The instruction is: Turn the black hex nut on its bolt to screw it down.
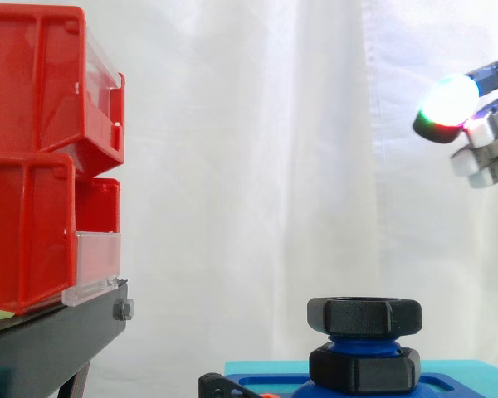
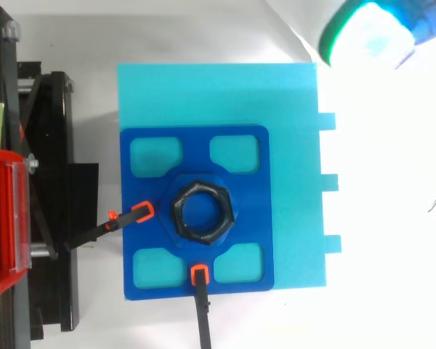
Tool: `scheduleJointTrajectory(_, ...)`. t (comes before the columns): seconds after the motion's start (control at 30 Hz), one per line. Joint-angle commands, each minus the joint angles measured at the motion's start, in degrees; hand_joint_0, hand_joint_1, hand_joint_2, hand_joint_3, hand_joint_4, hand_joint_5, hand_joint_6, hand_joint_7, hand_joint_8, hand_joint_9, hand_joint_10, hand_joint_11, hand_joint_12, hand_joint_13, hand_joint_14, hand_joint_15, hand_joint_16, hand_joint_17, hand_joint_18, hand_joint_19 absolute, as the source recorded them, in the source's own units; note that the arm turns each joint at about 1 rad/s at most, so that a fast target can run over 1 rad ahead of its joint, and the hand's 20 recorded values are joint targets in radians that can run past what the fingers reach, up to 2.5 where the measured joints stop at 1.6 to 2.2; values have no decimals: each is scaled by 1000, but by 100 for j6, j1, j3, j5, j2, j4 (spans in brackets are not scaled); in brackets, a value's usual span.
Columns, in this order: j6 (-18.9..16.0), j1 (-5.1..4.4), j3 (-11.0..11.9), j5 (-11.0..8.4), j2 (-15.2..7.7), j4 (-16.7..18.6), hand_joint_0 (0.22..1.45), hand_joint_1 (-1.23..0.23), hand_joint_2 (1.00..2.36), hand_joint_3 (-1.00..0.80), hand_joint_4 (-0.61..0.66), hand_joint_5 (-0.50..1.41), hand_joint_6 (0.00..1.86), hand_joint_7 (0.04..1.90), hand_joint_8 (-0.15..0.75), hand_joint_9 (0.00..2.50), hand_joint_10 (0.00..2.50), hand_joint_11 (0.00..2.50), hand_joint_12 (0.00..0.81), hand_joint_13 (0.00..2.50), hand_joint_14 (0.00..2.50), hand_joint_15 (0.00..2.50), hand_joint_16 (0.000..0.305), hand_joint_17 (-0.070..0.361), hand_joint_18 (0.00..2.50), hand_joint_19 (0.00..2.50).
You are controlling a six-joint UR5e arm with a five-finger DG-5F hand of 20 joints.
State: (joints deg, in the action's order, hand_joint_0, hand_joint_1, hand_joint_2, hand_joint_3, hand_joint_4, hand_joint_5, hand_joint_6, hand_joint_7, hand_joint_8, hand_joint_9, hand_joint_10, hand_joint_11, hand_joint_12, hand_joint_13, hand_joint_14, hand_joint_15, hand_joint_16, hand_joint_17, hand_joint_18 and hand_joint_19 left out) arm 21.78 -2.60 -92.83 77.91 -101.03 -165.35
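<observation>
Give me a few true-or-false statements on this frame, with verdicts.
1. The hand grips the top nut. False: it hangs above and to the right, apart from it.
2. A second nut sits below the top one on the blue bolt. True.
3. In the side view, the red bins stand left of the bolt. True.
4. The blue plate lies on a red block. False: the block is light blue.
</observation>
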Motion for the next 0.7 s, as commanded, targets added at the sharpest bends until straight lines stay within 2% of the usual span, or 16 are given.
scheduleJointTrajectory(0.0, 379, -47, 221, 5, -224, 187, 481, -474, 1000, -500, 263, -178, 502, 759, 360, 626, 8, 372, 391, 408, 0, 33, 54, 122, 347, 94)
scheduleJointTrajectory(0.03, 529, -47, 379, 31, -364, 170, 481, -475, 1000, -500, 264, -178, 502, 759, 359, 625, 8, 364, 388, 401, 2, 28, 54, 121, 336, 88)
scheduleJointTrajectory(0.1, 608, -56, 476, 84, -444, 126, 481, -476, 1000, -500, 262, -177, 502, 760, 357, 619, 9, 370, 381, 384, 0, 22, 52, 117, 297, 78)
scheduleJointTrajectory(0.17, 775, -65, 705, 216, -716, 64, 480, -478, 1000, -500, 263, -177, 502, 760, 357, 619, 8, 363, 379, 377, 0, 20, 52, 116, 291, 72)
scheduleJointTrajectory(0.27, 916, -74, 898, 303, -892, 11, 480, -478, 1000, -500, 268, -176, 502, 762, 359, 616, 8, 368, 376, 372, 0, 19, 51, 115, 283, 67)
scheduleJointTrajectory(0.3, 1065, -82, 1056, 374, -1059, -24, 481, -479, 1000, -500, 265, -176, 502, 761, 357, 616, 9, 369, 370, 362, 0, 13, 51, 114, 279, 60)
scheduleJointTrajectory(0.37, 1232, -91, 1267, 435, -1199, -59, 480, -478, 1000, -500, 265, -175, 502, 761, 357, 617, 10, 368, 370, 360, 0, 12, 50, 113, 272, 59)
scheduleJointTrajectory(0.5, 1425, -118, 1390, 532, -1340, -85, 481, -475, 1000, -500, 274, -165, 502, 791, 360, 619, 9, 378, 369, 357, 0, 17, 50, 112, 268, 60)
scheduleJointTrajectory(0.6, 1698, -232, 1399, 532, -1340, -15, 481, -473, 1000, -500, 284, -159, 502, 829, 356, 606, 10, 362, 367, 350, 0, 13, 49, 111, 262, 54)
scheduleJointTrajectory(0.67, 1751, -258, 1399, 532, -1340, 3, 481, -471, 1000, -500, 295, -154, 502, 869, 356, 602, 8, 359, 366, 347, 0, 10, 49, 110, 255, 53)
